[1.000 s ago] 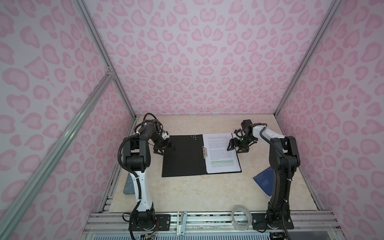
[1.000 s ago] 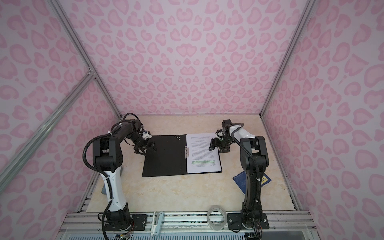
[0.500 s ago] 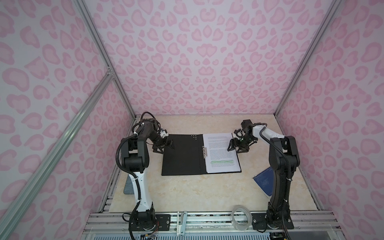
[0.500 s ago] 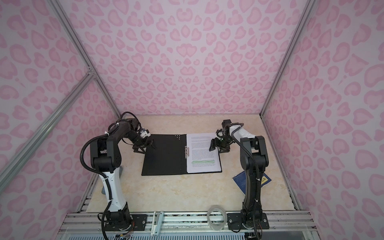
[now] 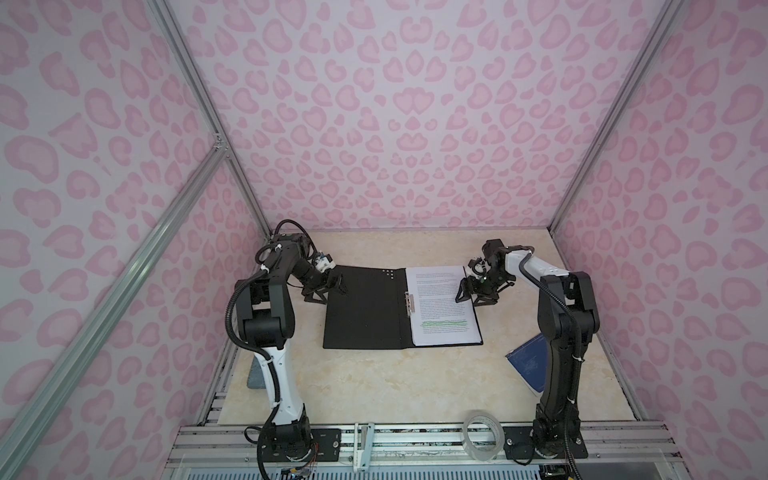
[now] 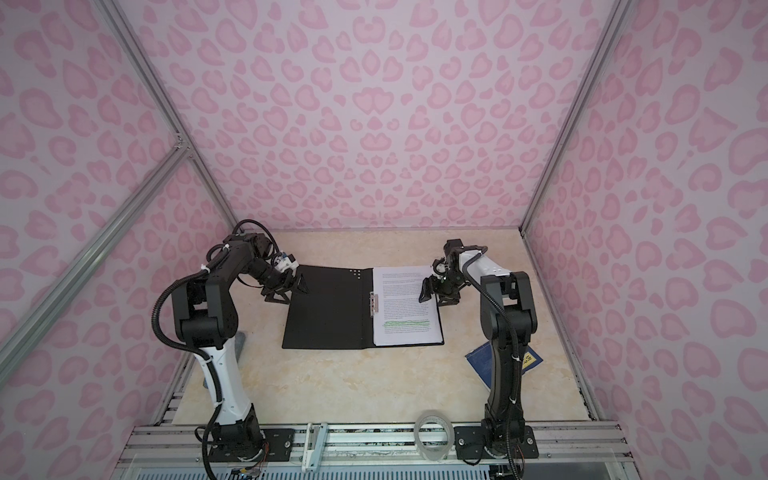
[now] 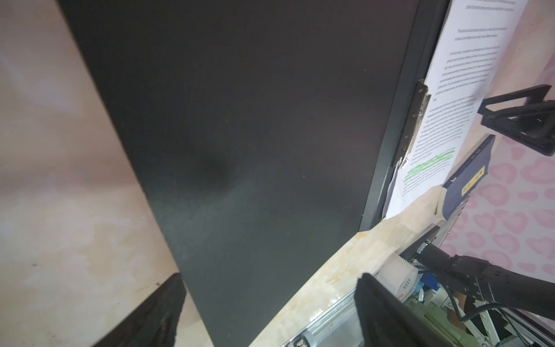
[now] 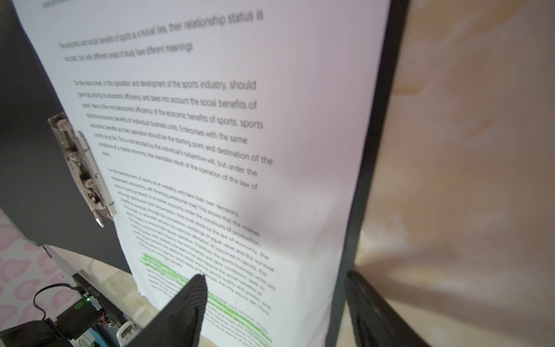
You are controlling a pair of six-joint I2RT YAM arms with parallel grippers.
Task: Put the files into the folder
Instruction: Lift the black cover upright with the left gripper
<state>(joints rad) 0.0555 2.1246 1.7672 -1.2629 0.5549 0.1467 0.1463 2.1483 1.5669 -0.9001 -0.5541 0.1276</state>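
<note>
The folder [image 5: 365,307] [image 6: 328,307] lies open, its left cover lifted a little, black inside up, with a metal clip [image 8: 81,168] at its spine. The files [image 5: 442,307] [image 6: 405,307], white printed sheets with green highlighted lines, rest on its right half. My left gripper [image 5: 326,291] [image 6: 286,292] is open at the folder's far left edge. In the left wrist view its jaws [image 7: 270,279] straddle that black edge [image 7: 240,120]. My right gripper [image 5: 468,300] [image 6: 432,300] is open at the right edge. In the right wrist view [image 8: 276,278] one finger hangs over the files [image 8: 210,135] and the other over the table.
A dark blue booklet [image 5: 530,357] [image 6: 482,361] lies near the right arm's base. A tape roll [image 5: 482,430] [image 6: 434,428] sits on the front rail. A grey flat object [image 5: 255,374] lies beside the left arm. Pink patterned walls close three sides.
My left gripper has risen slightly at the folder's left edge. The right gripper has barely moved, and both jaws have narrowed a little.
</note>
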